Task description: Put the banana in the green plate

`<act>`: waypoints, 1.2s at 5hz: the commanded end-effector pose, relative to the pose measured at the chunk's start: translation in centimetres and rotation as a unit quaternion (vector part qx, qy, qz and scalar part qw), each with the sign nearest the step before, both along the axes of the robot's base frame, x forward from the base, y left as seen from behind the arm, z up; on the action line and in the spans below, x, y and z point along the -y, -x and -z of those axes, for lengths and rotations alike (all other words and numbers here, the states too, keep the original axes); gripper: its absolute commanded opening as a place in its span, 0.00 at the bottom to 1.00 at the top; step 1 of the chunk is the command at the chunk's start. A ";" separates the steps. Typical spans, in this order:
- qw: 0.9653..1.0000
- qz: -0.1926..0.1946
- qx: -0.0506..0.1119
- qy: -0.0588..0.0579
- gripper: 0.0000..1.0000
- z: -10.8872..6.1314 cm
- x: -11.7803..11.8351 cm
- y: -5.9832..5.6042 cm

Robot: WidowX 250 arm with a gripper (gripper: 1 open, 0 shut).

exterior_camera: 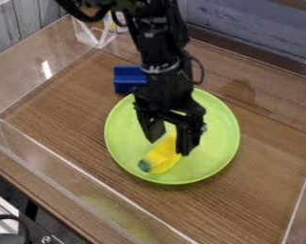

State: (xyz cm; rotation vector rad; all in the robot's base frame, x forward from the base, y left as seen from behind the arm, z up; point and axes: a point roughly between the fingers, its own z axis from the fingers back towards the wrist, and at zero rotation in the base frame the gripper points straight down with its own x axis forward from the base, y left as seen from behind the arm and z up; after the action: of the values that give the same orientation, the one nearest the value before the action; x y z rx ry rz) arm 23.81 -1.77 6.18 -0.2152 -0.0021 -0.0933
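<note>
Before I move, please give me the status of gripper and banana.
Gripper fingers on either side of banana. Banana lies on plate. Block behind plate, not in the way.

The banana (159, 155) is bright yellow, with a dark green tip at its lower end. The plate (212, 155) is a vivid lime green, plain all over. The block (127, 77) is a solid deep blue. The robot arm (166, 57) is black, and so is its gripper (167, 143). The tabletop (238, 201) is a warm mid-brown with fine streaks of wood grain. The boards (251, 24) behind it are grey with a bluish cast, marked by darker lines. White glare shows on the clear panel (43, 71) at the left, and the cable (15, 219) in the lower left corner is black.
</note>
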 end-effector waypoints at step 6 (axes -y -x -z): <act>0.992 -0.090 0.059 -0.057 0.00 -5.6 -11.3 -3.7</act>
State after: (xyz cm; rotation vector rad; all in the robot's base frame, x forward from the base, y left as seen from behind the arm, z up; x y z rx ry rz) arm 27.15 9.11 10.54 -0.1143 -0.0891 0.0739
